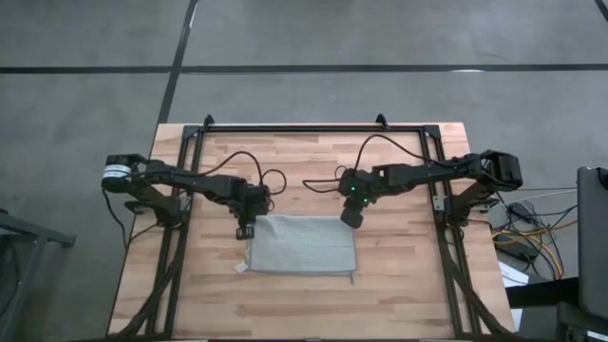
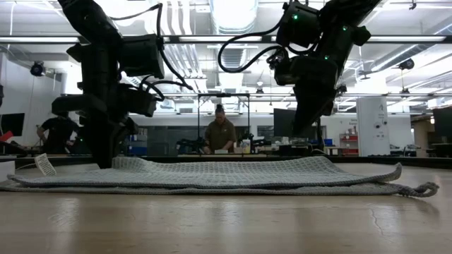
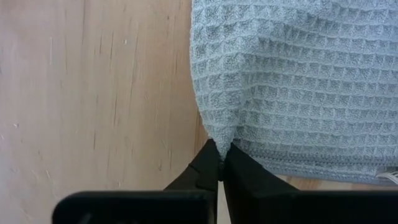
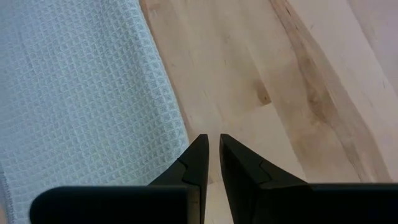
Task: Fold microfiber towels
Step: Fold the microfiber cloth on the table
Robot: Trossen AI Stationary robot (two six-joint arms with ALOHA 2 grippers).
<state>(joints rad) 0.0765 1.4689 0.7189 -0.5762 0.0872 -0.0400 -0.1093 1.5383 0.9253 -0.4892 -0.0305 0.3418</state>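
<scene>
On the wooden bench [image 1: 399,294] the grey-green towel [image 1: 302,256] lies flat, already doubled. The left tool [image 3: 219,167] is clamped on its far left corner; the right tool [image 4: 212,163], narrowly parted (holding nothing), sits beside its far right corner. Judged the grasping step: next, the right must pinch its corner.

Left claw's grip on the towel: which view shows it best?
The left wrist view: the left claw pinches the towel at its edge. The high view shows it small; the low view shows it side-on; the right wrist view shows only towel, table and the right claw.

Wooden table [image 1: 399,285], folded grey-green waffle towel [image 1: 304,249] lying flat on it
</scene>
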